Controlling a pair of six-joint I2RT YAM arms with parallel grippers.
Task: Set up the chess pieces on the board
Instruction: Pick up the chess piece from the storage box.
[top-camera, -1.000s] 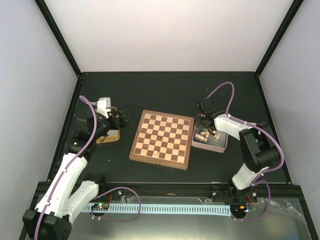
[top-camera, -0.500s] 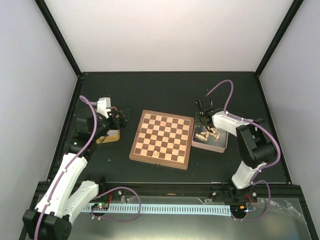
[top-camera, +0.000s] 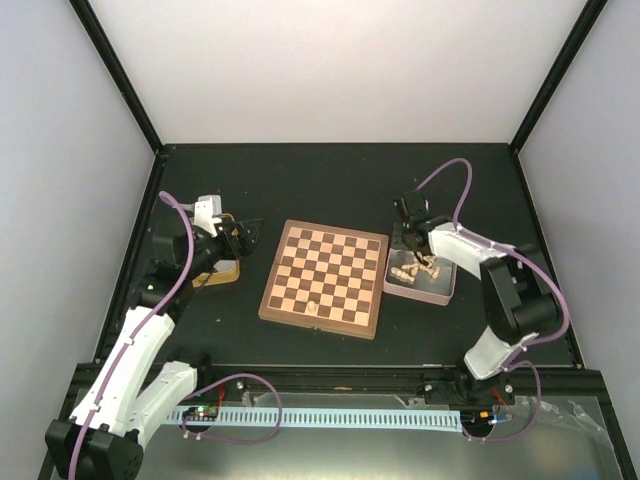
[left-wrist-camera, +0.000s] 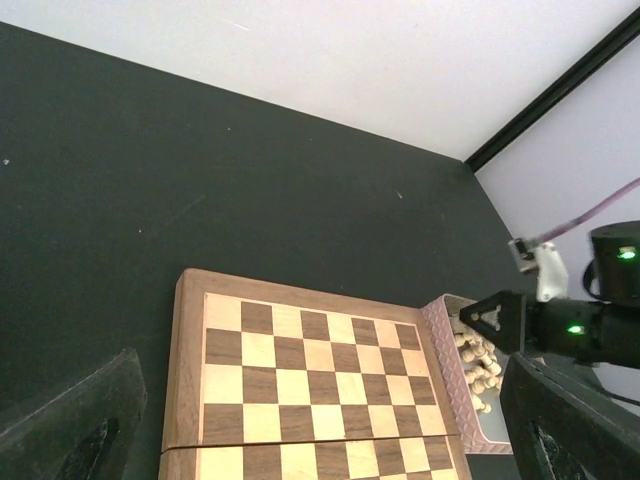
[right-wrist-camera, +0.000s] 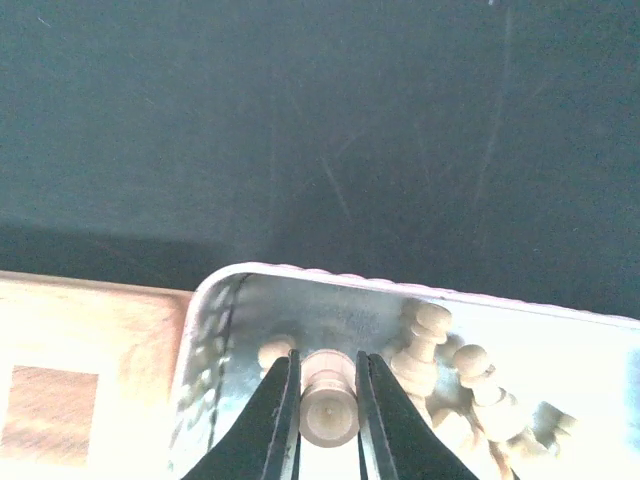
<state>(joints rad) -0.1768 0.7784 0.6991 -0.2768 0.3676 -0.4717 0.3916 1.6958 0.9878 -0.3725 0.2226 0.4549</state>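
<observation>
The board (top-camera: 325, 278) lies in the middle of the table with one pale chess piece (top-camera: 313, 308) near its front edge. My right gripper (top-camera: 409, 243) hangs over the far left corner of a metal tin (top-camera: 441, 290) holding several pale pieces (top-camera: 415, 268). In the right wrist view the gripper (right-wrist-camera: 327, 395) is shut on a pale piece (right-wrist-camera: 328, 412) just above the tin floor. My left gripper (top-camera: 241, 237) is open and empty, left of the board. The left wrist view shows the board (left-wrist-camera: 300, 345) between its wide-apart fingers (left-wrist-camera: 75, 420). No dark pieces show.
A yellowish tin (top-camera: 224, 272) sits under the left arm, mostly hidden. The pale-piece tin (left-wrist-camera: 447, 345) touches the board's right edge. Black frame posts and pale walls close in the table's back and sides.
My right gripper has shifted slightly over the tin's far left corner. The left arm has not moved.
</observation>
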